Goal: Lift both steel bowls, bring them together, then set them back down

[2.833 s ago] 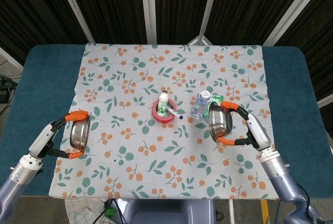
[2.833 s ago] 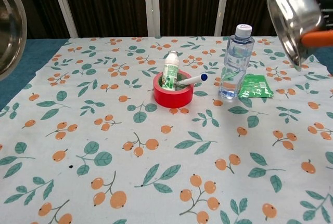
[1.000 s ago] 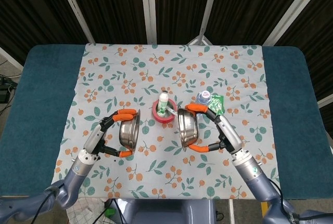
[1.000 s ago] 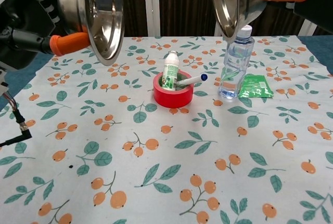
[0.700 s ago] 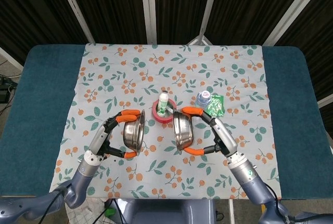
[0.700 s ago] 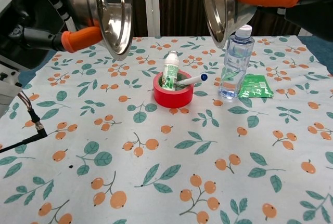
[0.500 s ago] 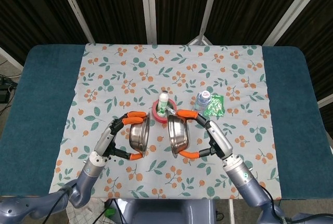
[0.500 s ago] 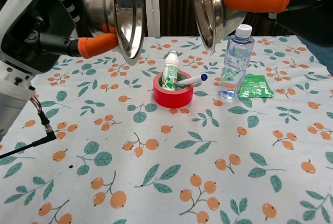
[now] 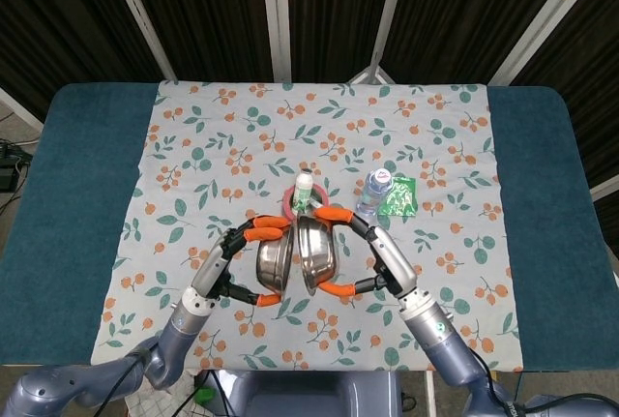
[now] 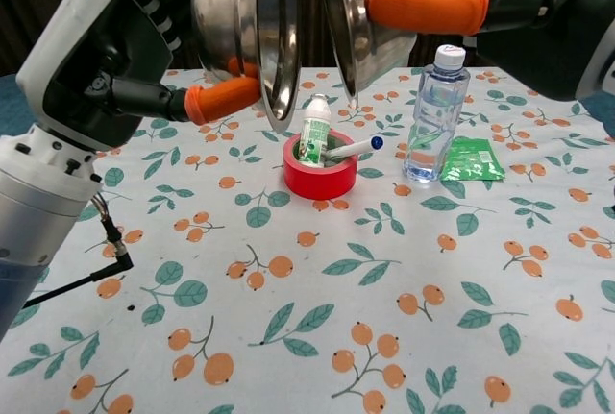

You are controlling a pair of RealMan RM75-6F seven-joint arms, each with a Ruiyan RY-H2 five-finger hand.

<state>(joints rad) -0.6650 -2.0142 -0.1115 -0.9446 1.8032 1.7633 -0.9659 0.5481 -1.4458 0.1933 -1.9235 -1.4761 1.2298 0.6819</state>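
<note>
Orange-tipped fingers (image 9: 253, 235) of the left hand (image 9: 230, 264) grip the left steel bowl (image 9: 274, 259) by its rim, above the desk (image 9: 174, 146). Rim to rim beside it, the right steel bowl (image 9: 315, 252) is held likewise by the right hand (image 9: 379, 260).

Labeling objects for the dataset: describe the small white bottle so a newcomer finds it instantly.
Start at the floral tablecloth and go to its middle, where a red tape roll lies flat. The small white bottle stands upright inside that ring next to a marker. Unlike the taller clear water bottle to its right, it is opaque white with a green label.
</note>
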